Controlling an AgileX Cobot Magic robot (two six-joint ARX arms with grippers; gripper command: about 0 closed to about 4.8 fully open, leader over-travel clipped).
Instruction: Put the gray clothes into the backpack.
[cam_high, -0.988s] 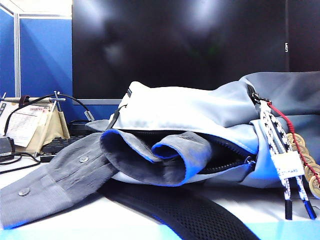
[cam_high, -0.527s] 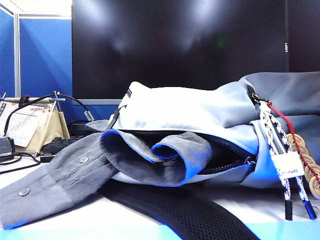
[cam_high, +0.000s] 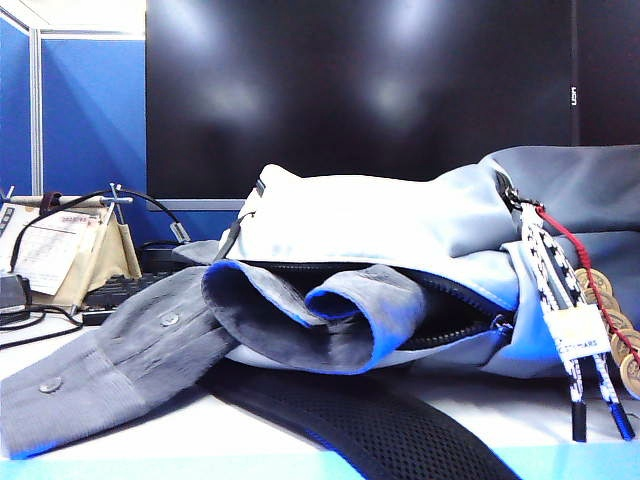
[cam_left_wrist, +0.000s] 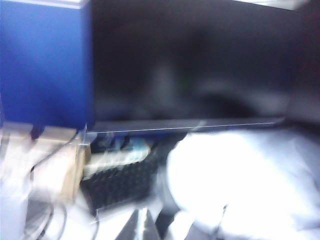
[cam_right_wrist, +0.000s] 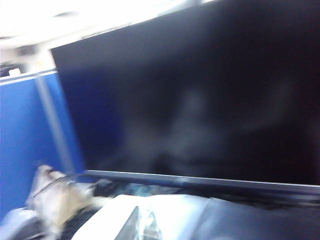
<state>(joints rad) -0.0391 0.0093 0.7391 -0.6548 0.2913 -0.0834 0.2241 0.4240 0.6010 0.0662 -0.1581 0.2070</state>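
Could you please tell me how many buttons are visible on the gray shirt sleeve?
2: one button midway along the gray clothes' sleeve, another near its cuff end. More may be hidden inside the backpack.

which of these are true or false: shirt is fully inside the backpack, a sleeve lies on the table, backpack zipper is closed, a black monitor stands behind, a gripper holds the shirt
1. The gray clothes are fully inside the backpack: false, folds and a sleeve hang out of the opening.
2. A buttoned sleeve lies on the table: true.
3. The backpack zipper is closed: false, it gapes open.
4. A black monitor stands behind: true.
5. A gripper holds the shirt: false, neither the left gripper nor the right gripper is near it in the exterior view.
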